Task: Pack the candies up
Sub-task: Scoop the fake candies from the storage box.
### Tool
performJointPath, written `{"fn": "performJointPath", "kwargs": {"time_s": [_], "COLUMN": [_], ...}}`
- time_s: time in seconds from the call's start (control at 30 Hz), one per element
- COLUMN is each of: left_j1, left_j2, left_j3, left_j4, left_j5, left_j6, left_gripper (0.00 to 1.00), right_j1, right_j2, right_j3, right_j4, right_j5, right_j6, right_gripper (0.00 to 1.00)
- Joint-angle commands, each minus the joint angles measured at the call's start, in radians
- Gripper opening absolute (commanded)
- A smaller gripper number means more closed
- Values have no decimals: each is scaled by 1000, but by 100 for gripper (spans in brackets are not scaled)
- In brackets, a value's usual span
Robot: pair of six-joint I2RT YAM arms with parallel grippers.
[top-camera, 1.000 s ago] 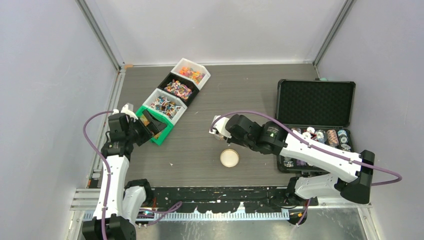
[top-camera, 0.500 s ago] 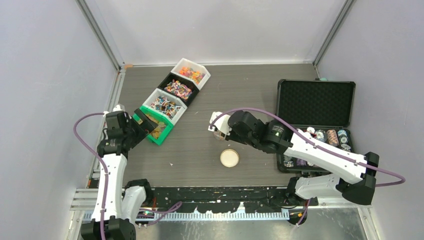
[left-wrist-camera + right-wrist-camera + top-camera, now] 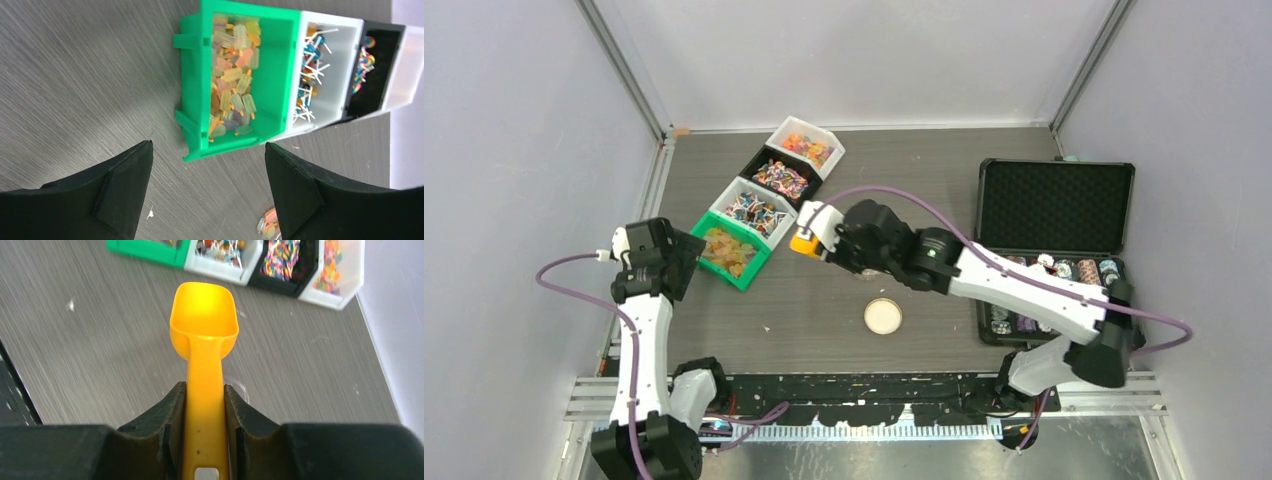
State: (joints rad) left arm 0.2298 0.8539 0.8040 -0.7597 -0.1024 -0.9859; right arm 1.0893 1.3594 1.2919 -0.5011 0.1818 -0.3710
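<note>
Four bins in a row hold the candies: a green bin [image 3: 729, 252] of orange-yellow gummy pieces [image 3: 232, 80], then a white bin [image 3: 754, 210], a black bin [image 3: 780, 178] and a white bin [image 3: 805, 147] of multicoloured pieces. My left gripper [image 3: 686, 258] is open and empty, just left of the green bin [image 3: 200, 100]; its jaws [image 3: 208, 143] stand wide apart. My right gripper [image 3: 822, 240] is shut on the handle of the orange scoop [image 3: 802, 241]. The scoop's bowl [image 3: 204, 315] is empty and points at the bins, above the table.
A cream round lid [image 3: 883, 316] lies at the centre front. An open black case [image 3: 1054, 205] with poker chips [image 3: 1074, 272] stands at the right. A clear rim [image 3: 241, 388] shows under the scoop handle. A few small candies [image 3: 267, 227] show by my left gripper's right finger.
My left gripper moved to the left from above the green bin. My right arm carried the scoop left, from the table's middle to beside the bins.
</note>
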Motion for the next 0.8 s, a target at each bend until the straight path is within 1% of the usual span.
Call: {"fn": "performJointPath", "kwargs": {"time_s": [0.0, 0.1, 0.23, 0.37, 0.5, 0.63, 0.77], "left_j1": [43, 59, 85, 110, 135, 153, 159], "left_j2": [67, 88, 115, 164, 198, 233, 260], "left_j3": [9, -28, -82, -78, -103, -127, -136], "left_j4": [70, 124, 198, 200, 229, 247, 257], "left_j5": [10, 61, 131, 168, 227, 258, 269], "left_j6": [-17, -14, -13, -5, -19, -35, -44], "left_gripper": [83, 81, 75, 73, 71, 66, 61], "right_j1": [-1, -1, -2, 0, 3, 9, 23], "right_j2": [130, 233, 396, 535, 652, 734, 772], "right_j3": [212, 318, 532, 716, 871, 960, 973], "right_j4": [51, 30, -104, -205, -297, -322, -297], "right_j5": [-55, -64, -92, -126, -125, -145, -152], "right_j6": [109, 141, 207, 282, 333, 360, 334], "right_gripper": [0, 0, 0, 1, 0, 1, 1]}}
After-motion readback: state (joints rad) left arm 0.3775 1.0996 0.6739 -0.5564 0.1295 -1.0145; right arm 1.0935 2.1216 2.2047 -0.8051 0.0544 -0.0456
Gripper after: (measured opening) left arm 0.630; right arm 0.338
